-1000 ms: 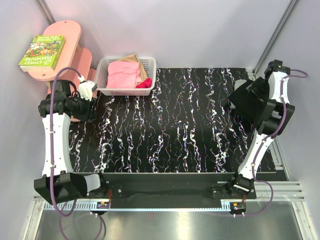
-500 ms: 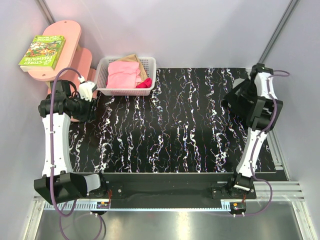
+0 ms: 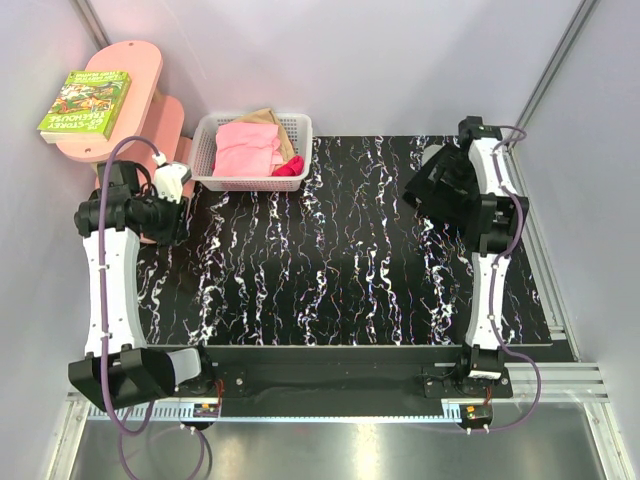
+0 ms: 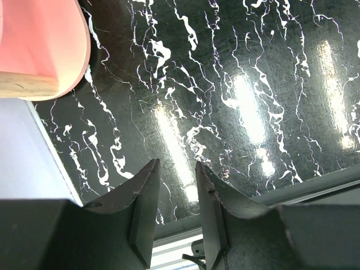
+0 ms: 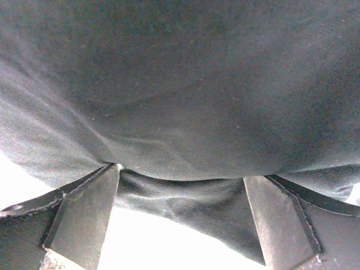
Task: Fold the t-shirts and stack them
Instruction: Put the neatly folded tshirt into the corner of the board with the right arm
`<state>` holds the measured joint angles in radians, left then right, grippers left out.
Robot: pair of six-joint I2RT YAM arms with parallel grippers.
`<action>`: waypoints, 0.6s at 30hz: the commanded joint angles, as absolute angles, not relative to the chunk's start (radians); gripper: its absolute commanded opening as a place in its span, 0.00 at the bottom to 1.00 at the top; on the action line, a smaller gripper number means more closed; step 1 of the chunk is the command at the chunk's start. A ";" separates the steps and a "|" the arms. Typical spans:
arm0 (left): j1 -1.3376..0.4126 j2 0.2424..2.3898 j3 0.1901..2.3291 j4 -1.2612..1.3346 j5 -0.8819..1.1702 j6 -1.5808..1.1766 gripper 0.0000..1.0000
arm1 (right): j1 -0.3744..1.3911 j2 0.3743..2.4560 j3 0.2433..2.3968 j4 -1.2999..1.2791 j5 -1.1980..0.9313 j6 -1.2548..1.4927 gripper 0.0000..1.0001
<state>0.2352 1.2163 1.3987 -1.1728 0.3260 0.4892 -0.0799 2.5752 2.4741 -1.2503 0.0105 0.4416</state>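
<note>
Draping in soft, matte folds, a black t-shirt [image 3: 445,185] hangs bunched around the right gripper [image 5: 180,208] above the far right of the glossy black, white-veined table [image 3: 330,260]. Its fingers [image 5: 84,214] stand wide apart with dark, finely woven cloth between them. The left gripper [image 4: 175,191], empty over the marbled surface, keeps its flat dark fingers narrowly parted. A white mesh basket [image 3: 300,130] holds rumpled pink cloth [image 3: 245,148].

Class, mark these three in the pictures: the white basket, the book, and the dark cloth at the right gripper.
white basket [image 3: 303,135]: top external view, its right rim.
book [image 3: 85,102]: top external view, middle of its cover.
dark cloth [image 5: 185,95]: right wrist view, its wide middle above the fingers.
</note>
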 commanded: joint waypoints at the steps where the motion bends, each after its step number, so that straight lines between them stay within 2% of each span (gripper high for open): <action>1: 0.242 1.181 1.414 -1.152 0.319 0.488 0.37 | -0.031 2.638 2.533 -1.293 -0.092 0.397 1.00; 11: 0.244 1.183 1.411 -1.144 0.333 0.468 0.37 | -0.055 2.597 2.608 -1.229 -0.204 0.359 1.00; 18: 0.247 1.169 1.420 -1.118 0.339 0.434 0.37 | -0.034 2.419 2.666 -1.069 -0.333 0.336 1.00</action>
<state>0.2379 1.1992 1.3987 -1.1568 0.3264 0.4622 -0.0597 2.5912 2.5828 -1.2121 -0.2123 0.3679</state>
